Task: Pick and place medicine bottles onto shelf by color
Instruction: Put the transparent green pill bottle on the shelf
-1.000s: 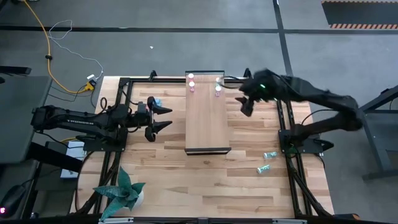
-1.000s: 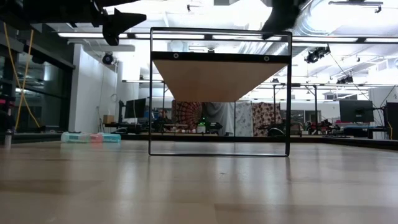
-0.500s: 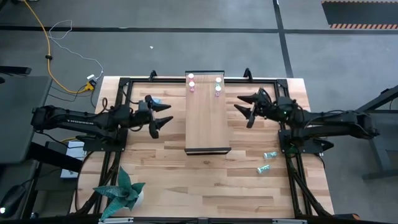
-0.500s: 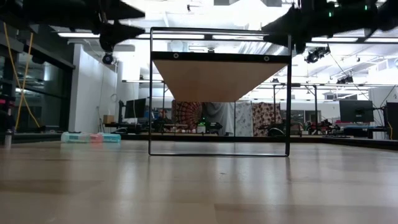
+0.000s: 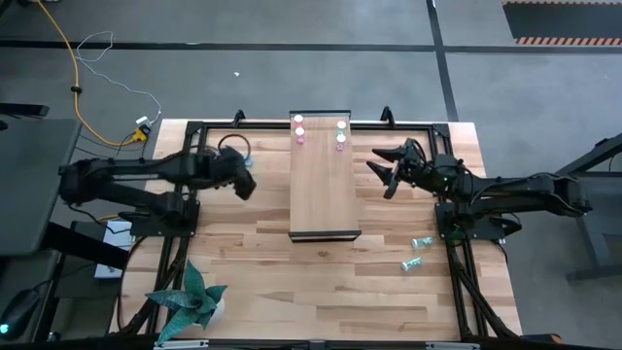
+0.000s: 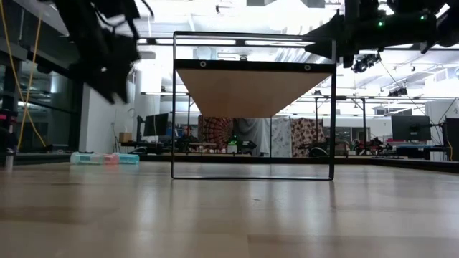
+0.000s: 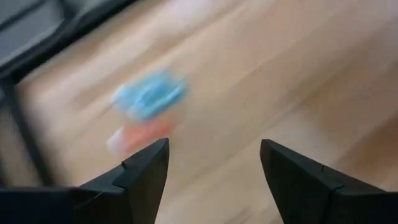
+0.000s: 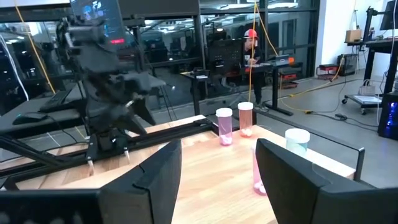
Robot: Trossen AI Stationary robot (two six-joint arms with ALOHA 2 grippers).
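Observation:
The shelf (image 5: 324, 185) is a raised light-wood board in the table's middle. Several white-capped bottles stand at its far end: pink ones (image 5: 298, 128) on its left side, and a pink and a teal one (image 5: 340, 133) on its right. A blue bottle (image 7: 149, 99) and a red-orange bottle (image 7: 140, 134) lie on the table by the far-left corner. My left gripper (image 7: 214, 146) hovers open above them, pointing down (image 5: 241, 183). My right gripper (image 5: 381, 172) is open and hangs level, right of the shelf, facing it (image 8: 219, 143).
Two teal bottles (image 5: 418, 251) lie on the table near the right arm's base. A green plant (image 5: 194, 299) sits at the near-left corner. Dark frame rails (image 5: 185, 156) run along both table sides. A person (image 8: 250, 46) sits beyond the table.
My left gripper has tipped from level to pointing down and moved toward the far-left corner, over the lying bottles. My right arm has come down from its raised reach at the shelf's far end and now holds level, right of the shelf.

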